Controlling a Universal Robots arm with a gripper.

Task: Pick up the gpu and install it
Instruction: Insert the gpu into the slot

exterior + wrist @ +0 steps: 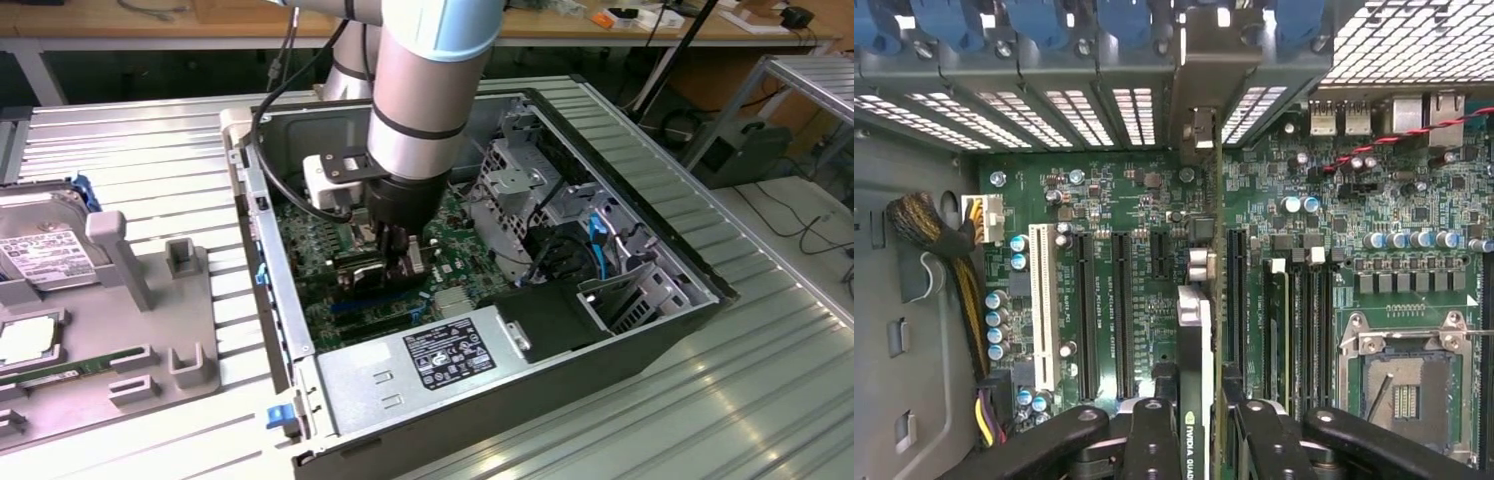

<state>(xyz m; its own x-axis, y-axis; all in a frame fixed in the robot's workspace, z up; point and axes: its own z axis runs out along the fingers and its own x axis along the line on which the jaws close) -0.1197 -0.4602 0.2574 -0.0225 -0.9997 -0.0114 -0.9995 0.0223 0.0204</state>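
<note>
Gripper [1195,440] fingers clamp the gpu [1194,370] edge-on, held upright inside the open computer case [641,255] just above the motherboard [1144,215]. Seen from the wrist, the card is a thin dark slab with a white-lettered label, its far end reaching toward the rear slot openings. Long black expansion slots [1122,310] lie on either side of it. A drive cage [514,190] and power supply [427,370] crowd the arm in the exterior view; a grey parts tray [80,330] sits outside the case.
</note>
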